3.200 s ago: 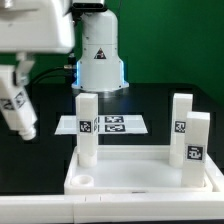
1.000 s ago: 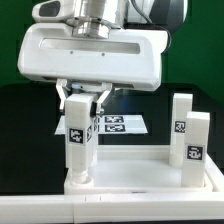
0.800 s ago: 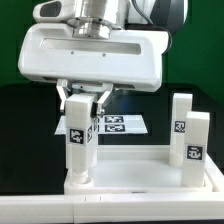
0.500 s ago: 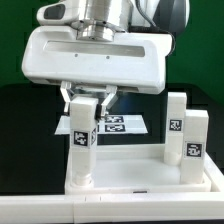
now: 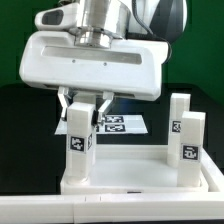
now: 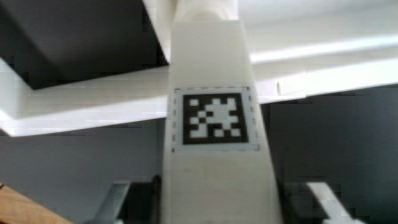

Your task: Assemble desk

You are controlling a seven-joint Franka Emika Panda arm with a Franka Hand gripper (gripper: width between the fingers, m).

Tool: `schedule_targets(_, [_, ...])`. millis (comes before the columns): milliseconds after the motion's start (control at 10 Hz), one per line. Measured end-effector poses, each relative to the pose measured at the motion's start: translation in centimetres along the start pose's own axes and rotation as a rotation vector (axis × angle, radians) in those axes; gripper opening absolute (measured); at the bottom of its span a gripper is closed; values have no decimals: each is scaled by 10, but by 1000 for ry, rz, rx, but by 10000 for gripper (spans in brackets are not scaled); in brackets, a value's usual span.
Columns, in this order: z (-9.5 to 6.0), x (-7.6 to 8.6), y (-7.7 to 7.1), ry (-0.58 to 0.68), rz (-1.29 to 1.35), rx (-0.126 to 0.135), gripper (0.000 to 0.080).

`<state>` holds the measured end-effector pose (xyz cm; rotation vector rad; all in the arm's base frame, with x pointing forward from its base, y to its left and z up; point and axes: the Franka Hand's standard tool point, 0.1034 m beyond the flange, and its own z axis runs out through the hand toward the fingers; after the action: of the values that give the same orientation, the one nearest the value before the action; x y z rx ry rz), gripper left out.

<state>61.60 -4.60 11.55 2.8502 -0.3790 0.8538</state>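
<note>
Wall (image 5: 195, 55): plain green backdrop behind the scene.
Table (image 5: 25, 130): black top, matte.
Front edge (image 5: 30, 205): white strip.
Light: even, soft.

A black table (image 5: 20, 120) carries the desk tabletop (image 5: 140, 178) and marker board (image 5: 122, 125).

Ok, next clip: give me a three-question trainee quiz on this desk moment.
1. True or false: the gripper has its jaws closed on the leg standing in the tabletop.
2. How many legs stand upright on the tabletop in the exterior view? A) two B) three C) four
3. Fill in: behind the tabletop, flat on the table, lies the ____ board.

Key: 1 true; 2 C; 3 marker.
</note>
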Motion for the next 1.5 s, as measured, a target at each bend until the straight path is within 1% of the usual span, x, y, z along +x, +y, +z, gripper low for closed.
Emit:
schedule_targets(400, [0, 0, 0, 8, -4, -2, 292])
schedule_targets(500, [0, 0, 0, 7, -5, -2, 502])
schedule_targets(600, [0, 0, 1, 7, -6, -2, 601])
schedule_targets(700, [1, 0, 2, -3, -7, -3, 601])
schedule_targets(800, [-2, 7, 10, -70, 21, 3, 640])
schedule_targets(900, [-7, 23, 15, -79, 50, 14, 647])
schedule_targets(1000, [-4, 26, 18, -122, 66, 18, 647])
schedule_targets(1100, [-2, 29, 16, -228, 84, 28, 647])
schedule_targets(1200, [-3, 30, 12, -266, 106, 32, 649])
schedule_targets(1400, [-2, 14, 6, -413, 136, 30, 649])
schedule_targets(1500, [-1, 14, 8, -498, 143, 28, 649])
